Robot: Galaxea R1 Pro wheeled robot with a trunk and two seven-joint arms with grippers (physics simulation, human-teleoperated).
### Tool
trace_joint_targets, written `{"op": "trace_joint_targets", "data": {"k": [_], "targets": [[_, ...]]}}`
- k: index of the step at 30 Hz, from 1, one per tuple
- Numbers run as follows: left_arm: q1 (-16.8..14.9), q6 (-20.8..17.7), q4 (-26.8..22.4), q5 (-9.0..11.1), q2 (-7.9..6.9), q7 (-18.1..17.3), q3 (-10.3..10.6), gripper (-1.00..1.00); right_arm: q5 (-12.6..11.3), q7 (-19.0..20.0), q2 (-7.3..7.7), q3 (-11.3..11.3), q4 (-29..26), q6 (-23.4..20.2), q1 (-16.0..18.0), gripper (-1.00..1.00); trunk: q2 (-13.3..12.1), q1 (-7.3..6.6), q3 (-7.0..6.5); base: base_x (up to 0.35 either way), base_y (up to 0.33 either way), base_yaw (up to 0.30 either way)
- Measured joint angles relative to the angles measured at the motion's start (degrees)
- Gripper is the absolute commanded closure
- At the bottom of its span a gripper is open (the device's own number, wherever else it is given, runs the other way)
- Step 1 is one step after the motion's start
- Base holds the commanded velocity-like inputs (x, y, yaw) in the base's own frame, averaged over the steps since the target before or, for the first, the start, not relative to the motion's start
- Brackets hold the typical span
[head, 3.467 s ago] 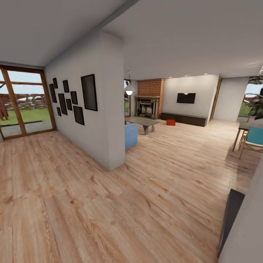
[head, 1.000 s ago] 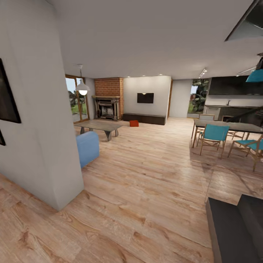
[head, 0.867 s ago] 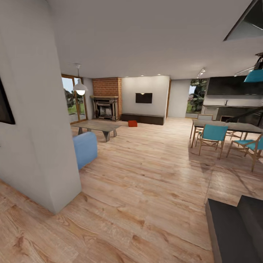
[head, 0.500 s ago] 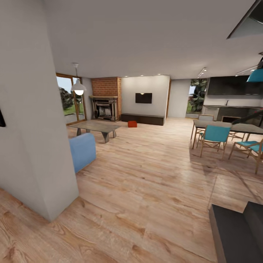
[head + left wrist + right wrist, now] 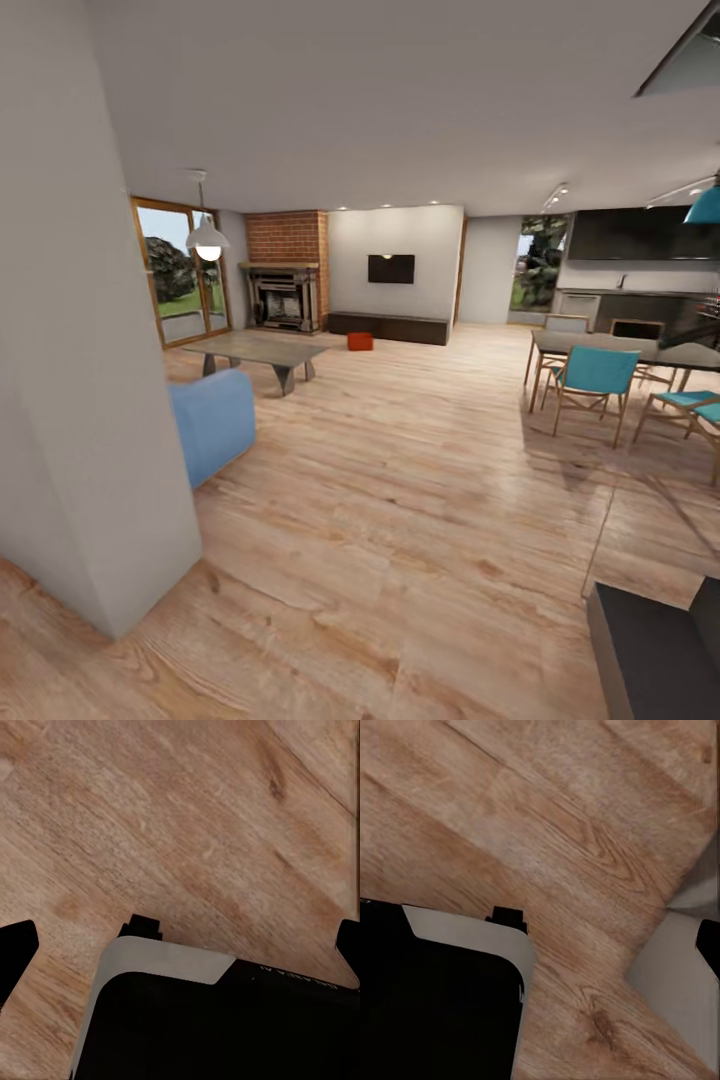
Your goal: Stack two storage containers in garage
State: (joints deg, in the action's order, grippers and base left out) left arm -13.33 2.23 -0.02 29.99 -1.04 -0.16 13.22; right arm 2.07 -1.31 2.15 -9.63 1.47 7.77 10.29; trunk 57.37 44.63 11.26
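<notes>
An orange-red container [image 5: 360, 341] is seen far off by the cabinet [image 5: 388, 328] — a straight approach is advised; both grippers' fingers are held apart, empty.

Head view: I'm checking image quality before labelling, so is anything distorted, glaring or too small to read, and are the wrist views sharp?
Head view: wide-angle stretch bends the near wall; the lit pendant lamp glows without washing out; the floor shows soft sheen; the orange-red container is tiny, detail unreadable. Left wrist view: soft wood grain. Right wrist view: similar softness, even light.
</notes>
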Motion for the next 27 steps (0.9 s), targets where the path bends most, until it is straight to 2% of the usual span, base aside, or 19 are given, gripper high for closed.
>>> {"op": "trace_joint_targets", "data": {"k": [27], "targets": [[0.0, -0.01, 0.0, 0.0, 0.08, 0.0, 0.0, -1.0, 0.04, 0.0, -0.04, -0.06, 0.02, 0.04, 0.0, -1.0, 0.0, 0.0, 0.0, 0.322, 0.0, -0.235]]}}
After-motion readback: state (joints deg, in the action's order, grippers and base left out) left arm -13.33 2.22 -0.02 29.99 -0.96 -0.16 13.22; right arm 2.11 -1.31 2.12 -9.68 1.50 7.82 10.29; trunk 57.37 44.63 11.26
